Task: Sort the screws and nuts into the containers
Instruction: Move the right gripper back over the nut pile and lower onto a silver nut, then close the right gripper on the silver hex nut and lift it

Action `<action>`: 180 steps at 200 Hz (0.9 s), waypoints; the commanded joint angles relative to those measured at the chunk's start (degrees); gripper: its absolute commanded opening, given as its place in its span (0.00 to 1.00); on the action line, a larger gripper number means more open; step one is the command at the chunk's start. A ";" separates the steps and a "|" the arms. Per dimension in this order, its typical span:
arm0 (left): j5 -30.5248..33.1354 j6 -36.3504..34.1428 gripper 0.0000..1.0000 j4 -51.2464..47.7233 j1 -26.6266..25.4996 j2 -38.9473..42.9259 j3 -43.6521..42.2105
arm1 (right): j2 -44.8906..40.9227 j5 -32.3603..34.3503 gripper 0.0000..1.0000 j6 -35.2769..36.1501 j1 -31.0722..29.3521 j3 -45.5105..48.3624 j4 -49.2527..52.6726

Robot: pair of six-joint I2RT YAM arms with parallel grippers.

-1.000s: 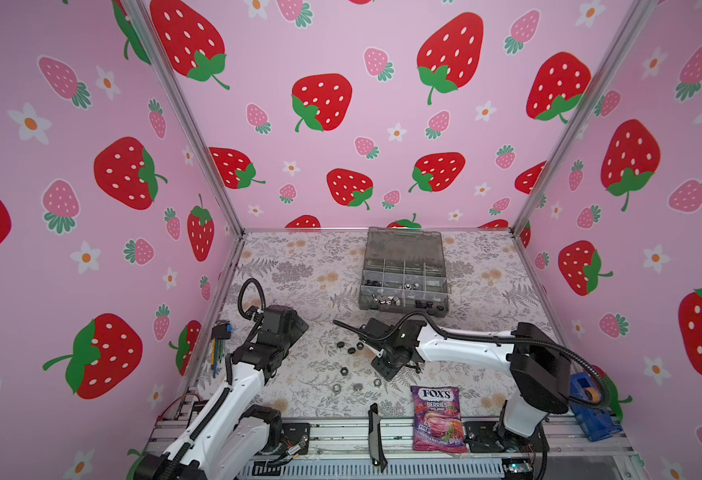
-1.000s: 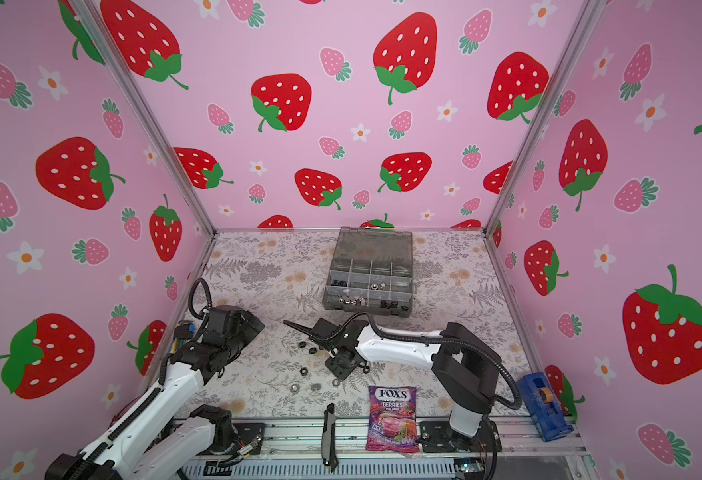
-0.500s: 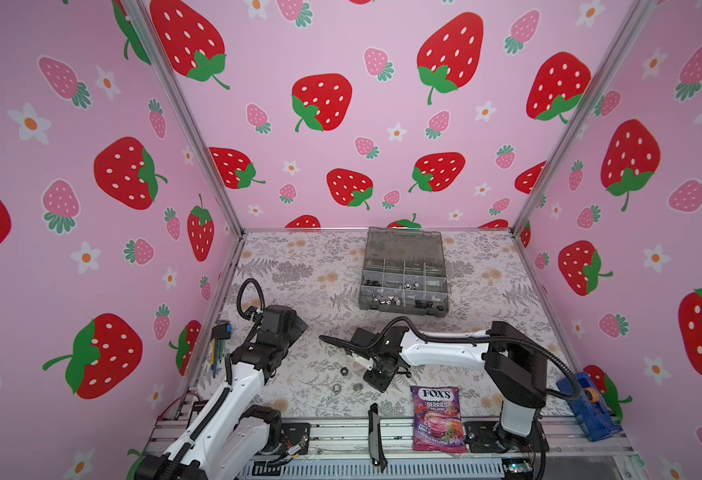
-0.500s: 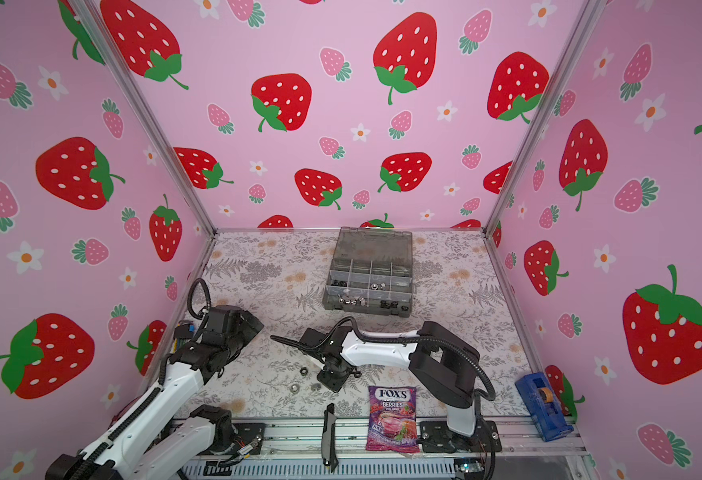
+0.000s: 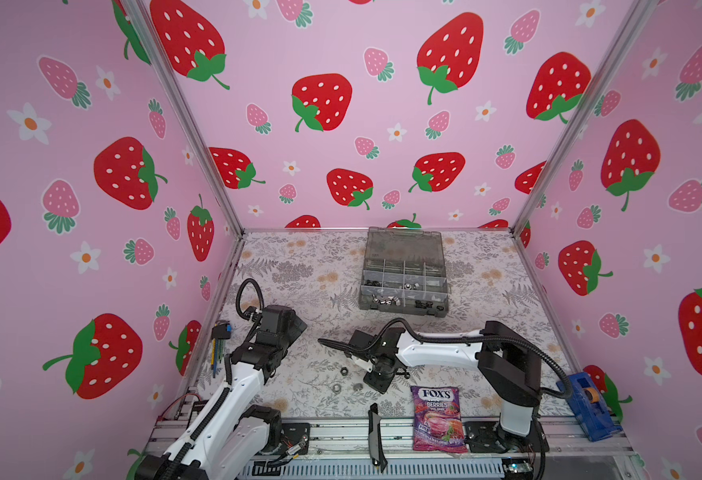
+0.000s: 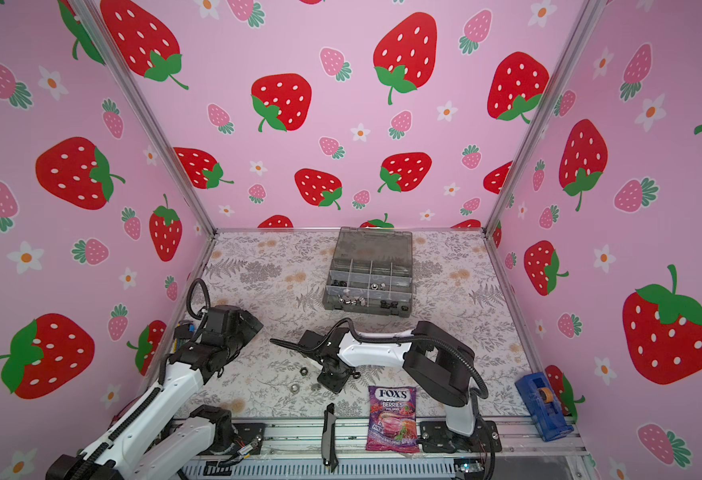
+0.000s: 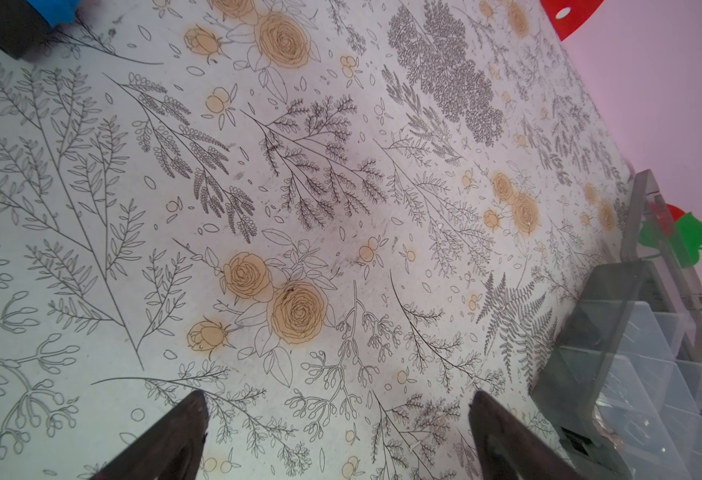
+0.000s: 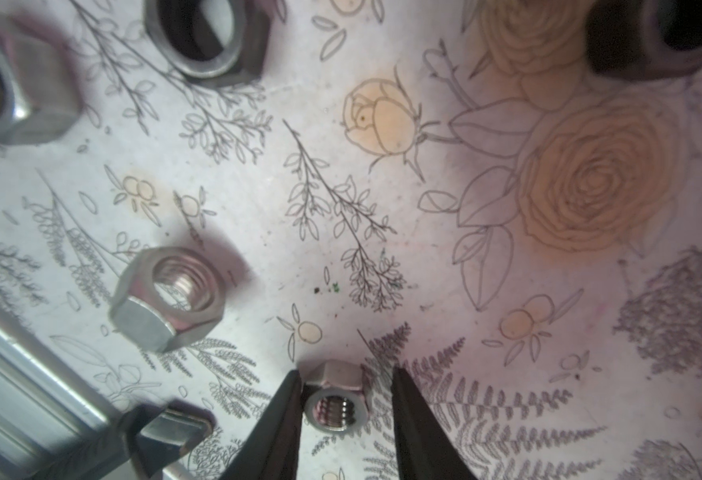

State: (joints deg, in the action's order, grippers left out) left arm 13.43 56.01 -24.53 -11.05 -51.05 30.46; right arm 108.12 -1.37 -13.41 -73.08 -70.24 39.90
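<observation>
In the right wrist view my right gripper (image 8: 346, 372) stands low over the floral mat, its jaws narrowly open around a small silver hex nut (image 8: 335, 405). One finger touches the nut and the other stands a small gap away. Other nuts lie nearby: a silver one (image 8: 166, 297), a dark grey one (image 8: 212, 37) and a black one (image 8: 652, 37). In both top views the right gripper (image 5: 376, 378) (image 6: 332, 380) points down at front centre beside loose nuts (image 5: 343, 370) (image 6: 294, 387). My left gripper (image 7: 338, 401) (image 5: 297, 326) is open and empty. Screws are out of view on the mat.
The grey organiser box (image 5: 401, 308) (image 6: 366, 309) (image 7: 565, 374) sits open at the back centre, with small metal pieces in its front compartments. A purple candy bag (image 5: 438, 417), a folding knife (image 5: 374, 432) and a blue box (image 5: 586, 403) lie along the front rail. Hex keys (image 5: 218, 340) rest by the left wall.
My right gripper has moved toward the front, come down over a small silver nut and narrowed its jaws. The left arm has not moved.
</observation>
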 commanded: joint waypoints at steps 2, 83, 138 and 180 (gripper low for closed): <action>0.80 0.77 0.99 -1.20 0.44 0.14 -0.75 | 2.51 1.37 0.34 0.38 -0.40 0.45 3.85; 0.50 0.61 0.99 -1.22 0.81 0.43 -0.93 | 1.18 1.18 0.13 -1.33 1.81 1.67 1.74; 0.39 0.33 0.99 -1.22 0.93 0.69 -0.84 | -1.59 4.80 0.00 -4.09 5.32 1.23 -0.48; -0.36 0.18 0.99 -0.43 1.03 0.01 -0.17 | -5.20 6.43 0.00 -6.25 9.17 0.07 -3.49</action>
State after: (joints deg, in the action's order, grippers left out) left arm 12.93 55.99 -24.49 -10.33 -51.03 30.44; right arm 107.18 2.48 -17.72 -65.87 -69.95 38.00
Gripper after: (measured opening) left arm 0.992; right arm 0.239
